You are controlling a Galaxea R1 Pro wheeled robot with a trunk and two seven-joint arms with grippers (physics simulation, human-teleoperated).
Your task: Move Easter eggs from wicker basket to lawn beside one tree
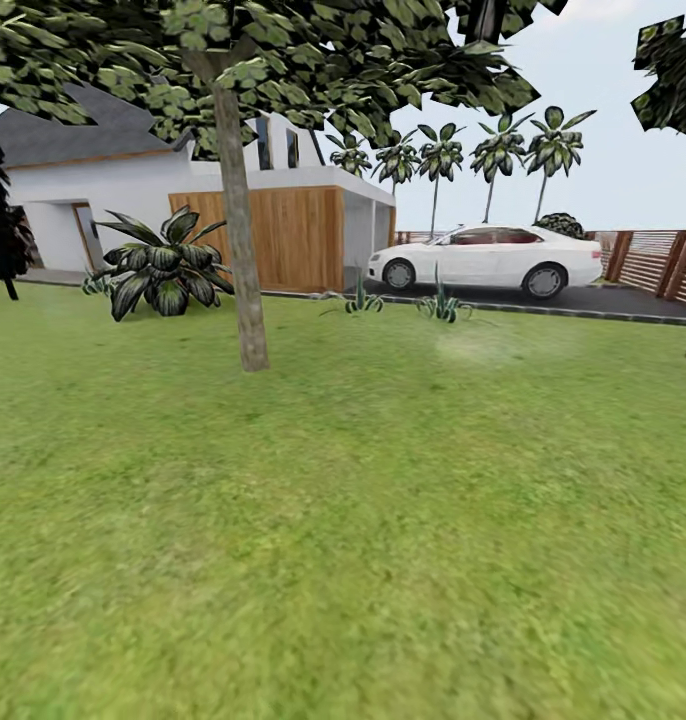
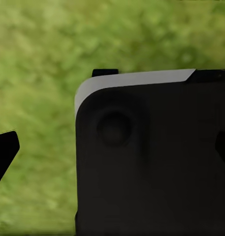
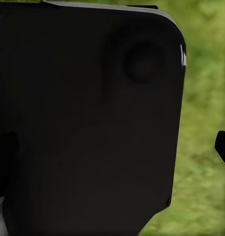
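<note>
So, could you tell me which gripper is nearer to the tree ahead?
Left, probably: the tree stands ahead, left of centre on the lawn. Both wrist views face that lawn beside a dark panel.

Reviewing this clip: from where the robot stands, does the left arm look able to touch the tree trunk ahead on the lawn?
Probably not. The trunk stands well off across open lawn, and the left wrist view shows only grass past a dark robot part. Nothing blocks the way; the robot would likely need to drive closer.

In each wrist view a dark fingertip (image 2: 4, 152) pokes in at the frame's edge beside the robot's black body panel (image 2: 151, 162); jaw states unreadable.
</note>
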